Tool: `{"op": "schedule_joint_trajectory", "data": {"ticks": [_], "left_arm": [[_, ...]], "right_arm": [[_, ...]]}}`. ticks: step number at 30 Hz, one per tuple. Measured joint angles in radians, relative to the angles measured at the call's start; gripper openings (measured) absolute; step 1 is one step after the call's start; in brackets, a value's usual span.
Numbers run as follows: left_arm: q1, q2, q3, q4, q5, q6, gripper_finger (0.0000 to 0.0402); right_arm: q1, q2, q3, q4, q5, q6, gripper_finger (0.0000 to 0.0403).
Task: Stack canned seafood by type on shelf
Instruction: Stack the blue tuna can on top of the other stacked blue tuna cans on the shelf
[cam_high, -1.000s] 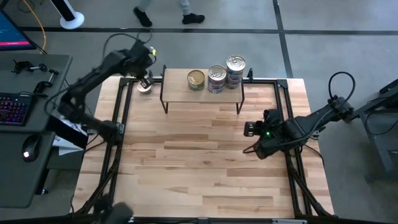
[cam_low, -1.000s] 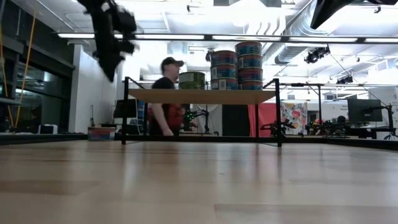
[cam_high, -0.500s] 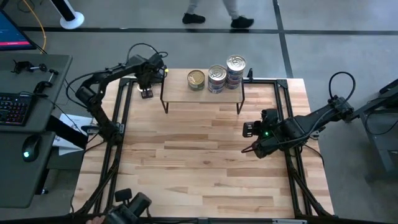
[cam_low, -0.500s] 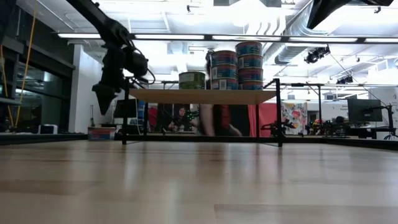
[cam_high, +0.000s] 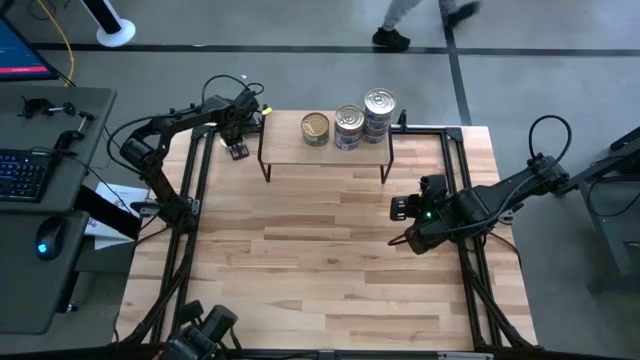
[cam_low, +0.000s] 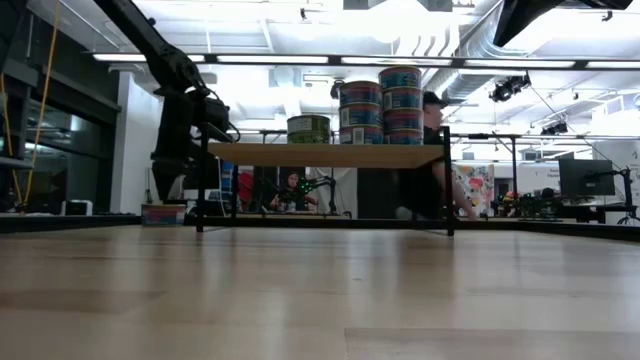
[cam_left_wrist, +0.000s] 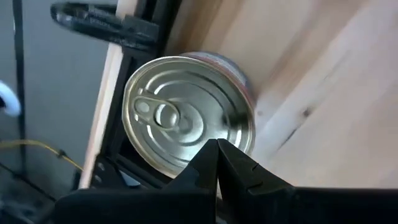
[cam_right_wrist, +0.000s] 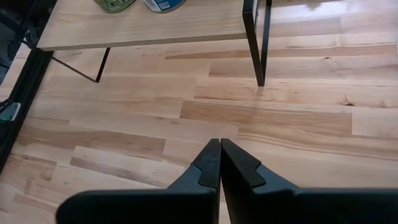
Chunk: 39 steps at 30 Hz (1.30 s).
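Observation:
A silver pull-tab tin (cam_left_wrist: 186, 115) stands on its base at the table's far left corner (cam_high: 226, 141), close to the edge. My left gripper (cam_left_wrist: 217, 152) is shut and points down over the tin's rim (cam_high: 237, 150); in the low view it hangs left of the shelf (cam_low: 165, 190). The light-wood shelf (cam_high: 325, 150) carries a single gold-lidded tin (cam_high: 315, 126) and two stacks of tins (cam_high: 348, 125) (cam_high: 379, 108). My right gripper (cam_right_wrist: 219, 155) is shut and waits above the table's right side (cam_high: 405, 238). My left gripper's shut fingertips (cam_left_wrist: 211, 149) come from above at the edge of the tin's lid (cam_left_wrist: 186, 158). I cannot tell whether they touch it. The tin stands upright on the table.
Black frame rails run along the table's left and right edges (cam_high: 195, 180). The shelf's wire legs (cam_right_wrist: 258, 43) stand on the far half of the table. The near half is bare planks (cam_high: 320, 280). A person's feet pass beyond the far edge (cam_high: 395, 38).
My left arm has swung in from high up and come down toward the far left corner, where its shut gripper now points down over the tin. The tin has stayed in place. A person has walked from left to right behind the table.

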Motion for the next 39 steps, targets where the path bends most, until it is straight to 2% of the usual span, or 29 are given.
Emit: {"op": "schedule_joint_trajectory", "data": {"ticks": [7, 14, 23, 30, 39], "left_arm": [[0.038, 0.002, -0.042, 0.021, 0.0, -0.105, 0.0], [0.02, -0.004, -0.093, 0.009, -0.022, -0.208, 0.0], [0.001, -0.002, -0.097, -0.192, 0.001, -0.441, 0.0], [-0.051, -0.002, -0.14, -0.277, 0.061, -0.529, 0.0], [-0.151, -0.003, -0.211, -0.334, 0.056, -0.645, 0.0]], "right_arm": [[0.0, 0.0, 0.0, 0.018, 0.001, 0.007, 0.0], [0.0, 0.0, 0.0, 0.034, 0.003, 0.007, 0.0], [0.0, 0.0, 0.0, 0.039, 0.003, 0.007, 0.0], [0.0, 0.0, 0.0, 0.039, 0.026, 0.002, 0.0], [0.0, 0.0, 0.0, 0.039, 0.047, 0.0, 0.0]]}}
